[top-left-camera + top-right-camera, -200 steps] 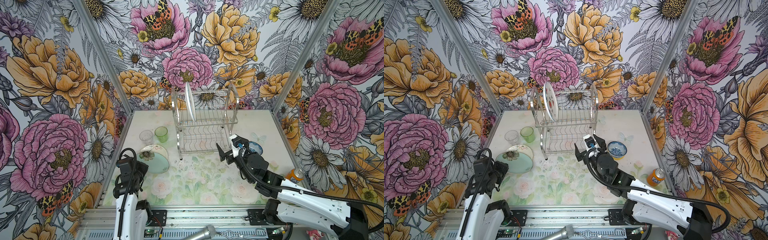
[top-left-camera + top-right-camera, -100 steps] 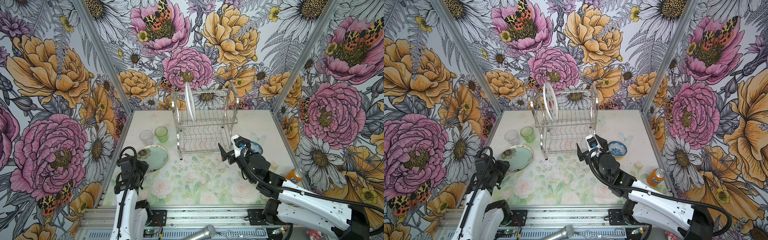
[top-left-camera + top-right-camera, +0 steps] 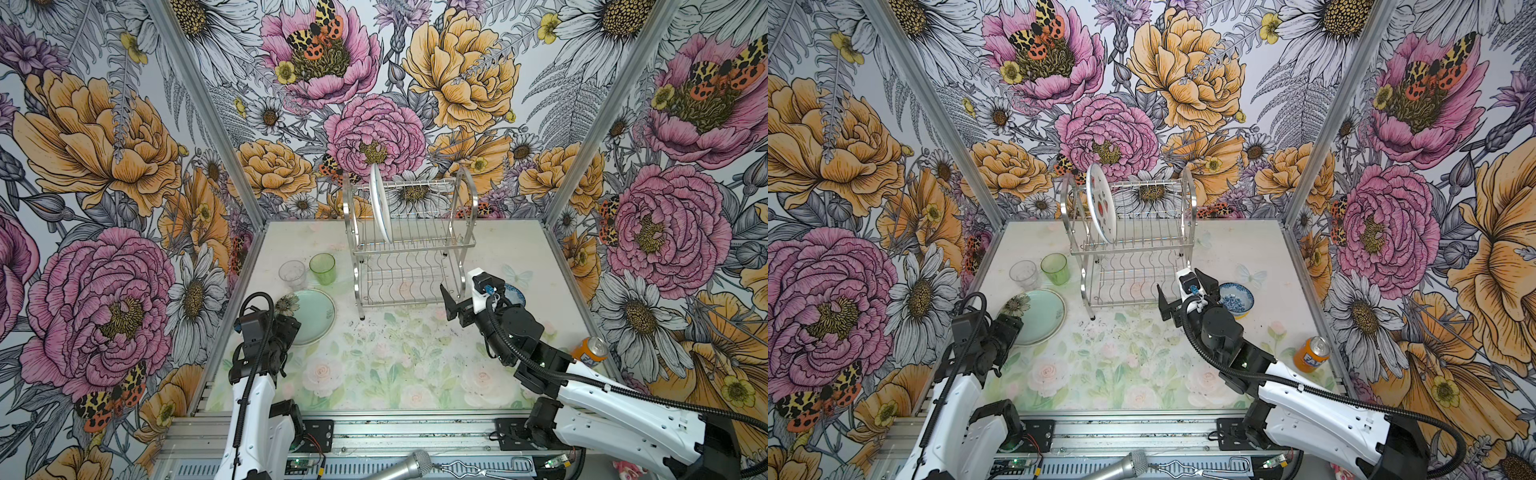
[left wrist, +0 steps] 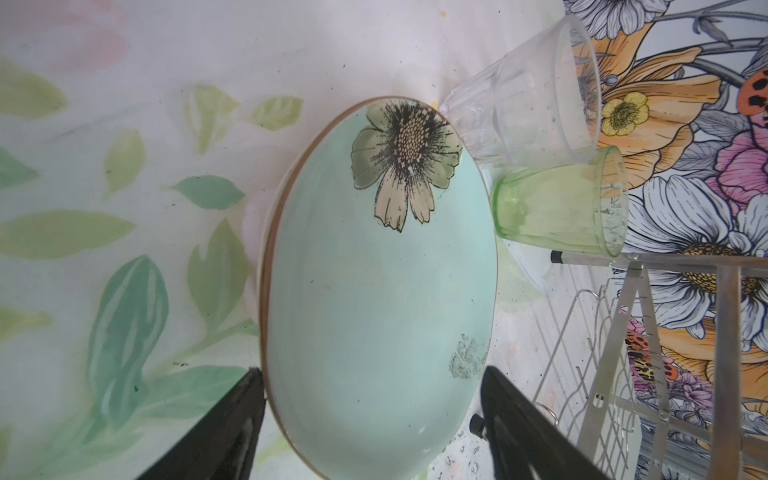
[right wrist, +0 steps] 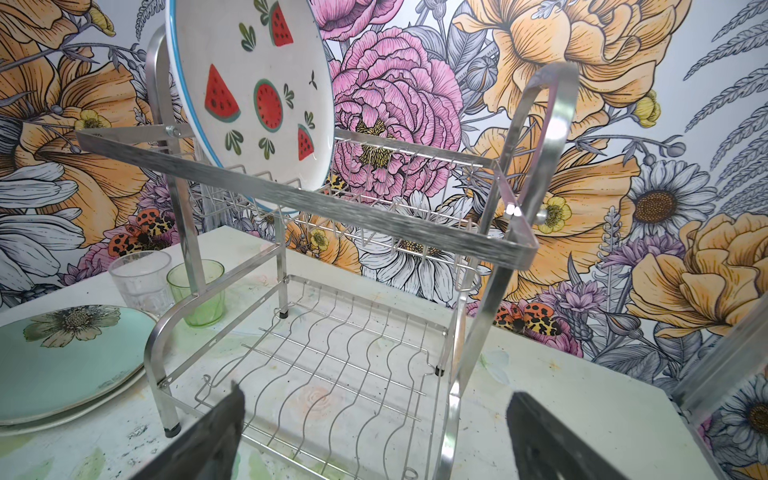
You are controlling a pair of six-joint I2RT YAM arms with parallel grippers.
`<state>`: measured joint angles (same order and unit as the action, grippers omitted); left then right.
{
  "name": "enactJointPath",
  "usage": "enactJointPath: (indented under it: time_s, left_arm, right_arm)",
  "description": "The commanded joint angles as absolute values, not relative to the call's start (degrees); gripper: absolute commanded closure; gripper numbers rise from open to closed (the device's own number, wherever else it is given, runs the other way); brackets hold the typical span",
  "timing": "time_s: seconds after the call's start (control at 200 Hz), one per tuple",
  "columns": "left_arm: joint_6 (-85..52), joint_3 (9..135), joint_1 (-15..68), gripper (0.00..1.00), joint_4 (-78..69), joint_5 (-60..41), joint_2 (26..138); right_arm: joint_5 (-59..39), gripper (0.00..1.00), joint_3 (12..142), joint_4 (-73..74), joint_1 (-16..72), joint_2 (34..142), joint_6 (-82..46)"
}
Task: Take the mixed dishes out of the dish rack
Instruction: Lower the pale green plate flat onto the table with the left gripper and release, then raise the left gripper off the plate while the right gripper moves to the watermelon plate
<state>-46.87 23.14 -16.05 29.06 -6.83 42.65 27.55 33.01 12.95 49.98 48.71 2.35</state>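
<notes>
floral-print tabletop [image 3: 395, 365], flower-papered walls [image 3: 104, 166]. the dish rack [image 3: 415, 248] stands near the back wall, the watermelon plate [image 3: 1101, 203] upright in its top tier. the pale green plate [image 3: 316, 311] lies flat at left. left hand [image 4: 372, 374] and right hand [image 5: 376, 395] both gape wide, empty.

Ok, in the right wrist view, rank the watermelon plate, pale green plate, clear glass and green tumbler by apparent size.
1. watermelon plate, largest, though its top is cropped.
2. pale green plate, cut by the frame edge, so the gap is unsure.
3. clear glass and green tumbler: about alike, not ranked.
</notes>
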Motion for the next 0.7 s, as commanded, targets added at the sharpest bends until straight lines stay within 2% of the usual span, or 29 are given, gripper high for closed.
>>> enactJointPath:
  time_s: [0.0, 0.375, 0.696]
  left_arm:
    - [-45.52, 25.40, -16.68, 0.01, 27.84, -6.51, 42.86]
    - [-45.94, 28.54, -16.12, 0.01, 31.17, -4.68, 44.33]
    - [-46.67, 30.88, -9.70, 0.01, 31.06, -2.66, 41.57]
  right_arm:
    - [26.39, 0.00, 32.39, 13.49, 49.51, 47.85, 1.23]
    - [24.62, 0.00, 32.48, 13.39, 48.78, 48.03, 0.20]
    - [18.28, 0.00, 33.83, 13.09, 48.69, 49.80, 0.00]
